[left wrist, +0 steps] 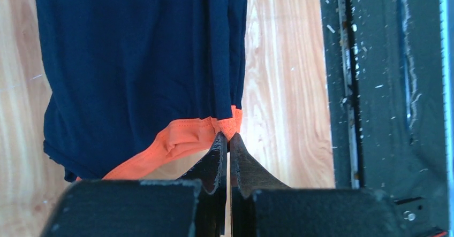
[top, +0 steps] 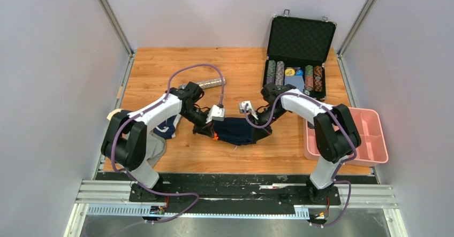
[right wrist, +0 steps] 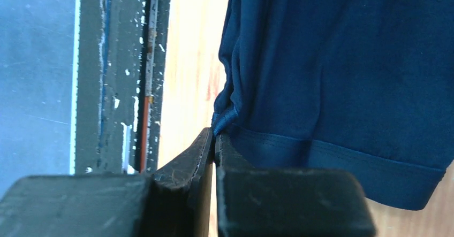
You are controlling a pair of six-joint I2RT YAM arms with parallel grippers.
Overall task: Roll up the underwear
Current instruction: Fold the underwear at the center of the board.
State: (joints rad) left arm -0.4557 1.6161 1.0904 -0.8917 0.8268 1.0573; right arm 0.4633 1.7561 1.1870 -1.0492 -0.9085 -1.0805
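Navy underwear [top: 240,131] held over mid-worktop [top: 160,66] | left gripper [left wrist: 229,136] clamped on orange-edged corner, right gripper [right wrist: 214,136] on opposite hem | cloth likely soft, light, saggy: best held at corners

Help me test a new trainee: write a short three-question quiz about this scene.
1. True or false: the left gripper is shut on the orange waistband of the navy underwear.
2. Where does the pink tray sit? A far left; B near right; C centre.
3. How many grippers hold the underwear?
Key: 1 true; 2 B; 3 two, the right gripper too.
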